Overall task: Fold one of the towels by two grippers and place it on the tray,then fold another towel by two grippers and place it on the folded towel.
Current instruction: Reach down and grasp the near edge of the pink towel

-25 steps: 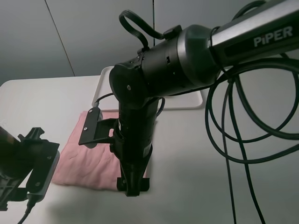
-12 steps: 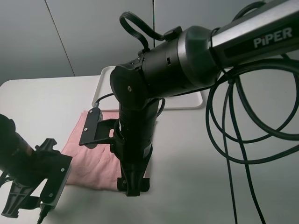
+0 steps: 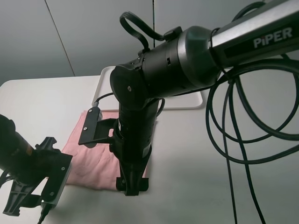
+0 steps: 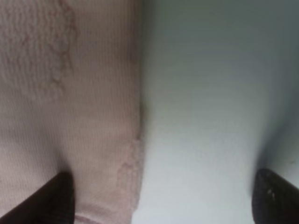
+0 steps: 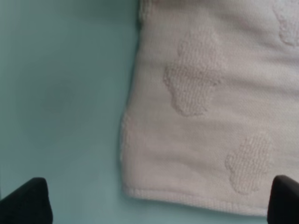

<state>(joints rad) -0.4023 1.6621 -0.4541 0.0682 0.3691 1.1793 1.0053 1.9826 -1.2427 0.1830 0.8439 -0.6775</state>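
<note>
Pink towel (image 3: 93, 158), just the one in sight, lies flat on the white counter (image 3: 42, 102), near the single white tray (image 3: 103, 81) but apart from it. Most of the tray sits behind the bulky right arm (image 3: 187, 56), so I cannot tell what it holds. Two hands are at work, both released and gripping nothing: the right hand (image 3: 132, 185) is spread wide over the towel's near corner, and the left hand (image 4: 163, 200) straddles a side edge, one finger above cloth and one above bare counter
</note>
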